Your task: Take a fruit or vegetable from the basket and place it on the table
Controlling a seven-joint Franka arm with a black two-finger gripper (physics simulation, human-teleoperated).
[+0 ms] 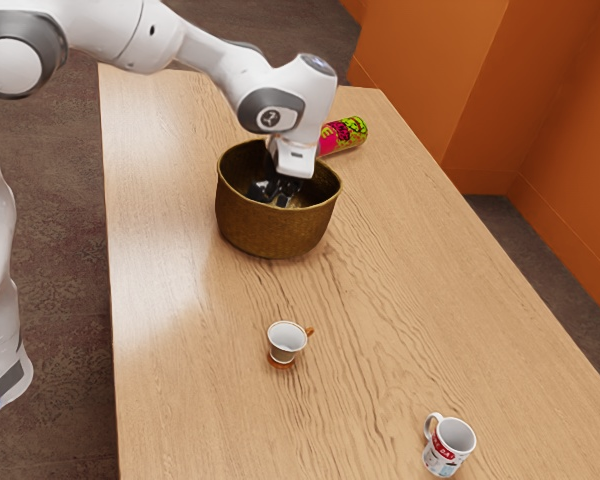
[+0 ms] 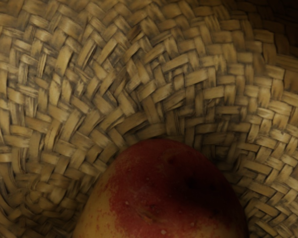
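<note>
The black gripper (image 1: 277, 190) reaches down inside the deep woven basket (image 1: 276, 232), its lower part hidden by the basket's front wall. Whether it is open or shut cannot be made out. In the wrist view a red and yellow fruit (image 2: 161, 198), like a mango or peach, lies just under the hand, against the basket's woven inside (image 2: 139, 74). Contact between gripper and fruit is hidden.
Behind the basket lies a green and pink can (image 1: 345, 135) on the wooden table (image 1: 200, 380). A white cup (image 1: 286, 338) with an orange-brown handle stands in front of the basket, and a printed mug (image 1: 449, 446) near the exterior view's lower right.
</note>
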